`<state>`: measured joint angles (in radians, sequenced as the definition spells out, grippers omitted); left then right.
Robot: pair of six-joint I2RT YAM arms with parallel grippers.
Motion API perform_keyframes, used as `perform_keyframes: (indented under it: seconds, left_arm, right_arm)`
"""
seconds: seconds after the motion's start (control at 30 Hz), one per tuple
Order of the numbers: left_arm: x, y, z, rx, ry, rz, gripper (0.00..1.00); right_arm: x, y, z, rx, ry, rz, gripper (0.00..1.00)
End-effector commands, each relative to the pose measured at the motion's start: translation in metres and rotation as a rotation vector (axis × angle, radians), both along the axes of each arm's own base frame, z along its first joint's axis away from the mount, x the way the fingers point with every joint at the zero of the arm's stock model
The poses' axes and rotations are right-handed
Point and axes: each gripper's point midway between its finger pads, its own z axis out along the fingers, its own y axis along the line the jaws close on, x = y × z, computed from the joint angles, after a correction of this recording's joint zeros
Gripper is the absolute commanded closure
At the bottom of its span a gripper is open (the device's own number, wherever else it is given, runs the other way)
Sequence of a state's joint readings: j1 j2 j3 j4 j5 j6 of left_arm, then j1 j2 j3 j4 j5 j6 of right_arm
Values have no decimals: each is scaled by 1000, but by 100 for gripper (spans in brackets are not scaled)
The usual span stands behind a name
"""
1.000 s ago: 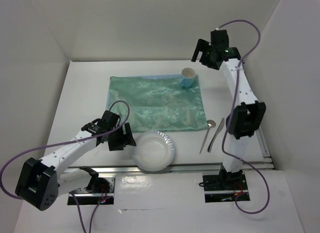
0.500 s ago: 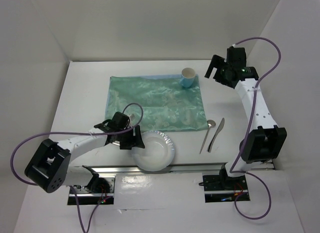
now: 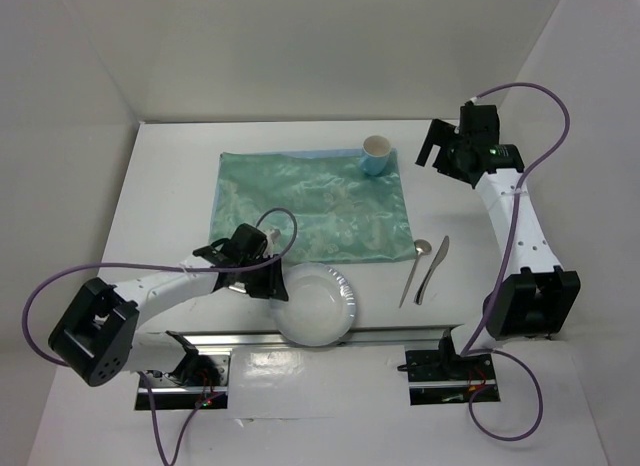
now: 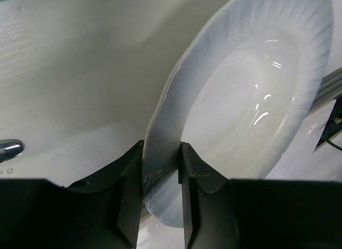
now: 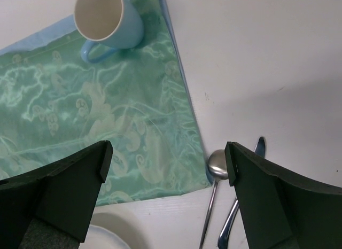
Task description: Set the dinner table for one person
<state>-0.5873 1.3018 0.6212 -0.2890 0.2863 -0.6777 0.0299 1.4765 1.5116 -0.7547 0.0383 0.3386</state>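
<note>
Your left pincer (image 4: pixel 161 158) pinches the plate (image 4: pixel 246 99) rim near the mat (image 3: pixel 310 201); your right pincer (image 5: pixel 166 155) hangs spread beside the mat.

The right gripper (image 5: pixel 166 163) has its fingers spread wide over the dinner table (image 5: pixel 256 56). A blue mug (image 5: pixel 107 19) stands on the green mat's (image 5: pixel 107 131) corner. A spoon (image 5: pixel 216 163) and knife (image 5: pixel 231 225) lie beside the mat. A bit of white plate (image 5: pixel 107 235) shows below it.

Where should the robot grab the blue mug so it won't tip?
Probably from straight above with the open right gripper. The blue mug stands upright, mouth facing up, so one finger can slip inside and one outside its wall. Choose the wall opposite the handle, which sticks out over the green mat.
</note>
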Motion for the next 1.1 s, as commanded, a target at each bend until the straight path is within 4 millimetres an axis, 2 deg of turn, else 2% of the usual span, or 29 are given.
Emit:
perform_keyframes:
  seconds: [0.0,0.2,0.23,0.3,0.33,0.4,0.47,0.53,0.63,0.67,0.7,0.77,0.83,0.87,0.93,1.03,1.07]
  left_arm:
    - [8,-8,36,-32,-79,-79,100]
    - [12,-25,98,-136,-157,-156,100]
    - [19,-30,115,-155,-191,-156,100]
    - [26,-32,132,-161,-211,-129,100]
    - [35,-38,148,-180,-244,-129,100]
    - [46,-41,153,-177,-241,-119,100]
    - [59,-45,169,-205,-265,-122,100]
    - [75,-48,177,-222,-276,-109,100]
    - [90,-51,187,-250,-289,-112,100]
    - [104,-47,191,-257,-291,-91,100]
    - [109,-48,195,-281,-291,-95,100]
    - [131,-36,198,-293,-297,-39,100]
    - [154,-35,196,-344,-295,-2,100]
    - [167,-27,192,-364,-291,36,100]
    - [187,-35,188,-454,-268,26,100]
    - [215,-35,185,-480,-288,52,100]
    - [228,-33,170,-474,-256,75,100]
  right_arm:
    - [-7,-9,14,-20,-40,-22,0]
    - [-8,-11,31,-25,-71,-29,0]
    - [-10,-11,34,-24,-80,-29,0]
    - [-10,-11,34,-24,-80,-29,0]
    - [-10,-9,31,-19,-71,-22,0]
    - [-13,-9,30,-19,-71,-22,0]
    - [-14,-9,26,-19,-60,-22,0]
    - [-15,-9,22,-19,-51,-22,0]
    - [-16,-11,18,-13,-41,-23,0]
    - [-18,-9,17,-5,-38,-13,0]
    - [-17,-9,18,-5,-47,-13,0]
    - [-17,-7,11,3,-35,-4,0]
    - [-17,-7,11,3,-35,-4,0]
    - [-19,-5,7,9,-26,3,0]
    - [-18,-5,5,9,-26,3,0]
    - [-17,-5,2,9,-17,3,0]
    - [-17,-5,2,9,-17,3,0]
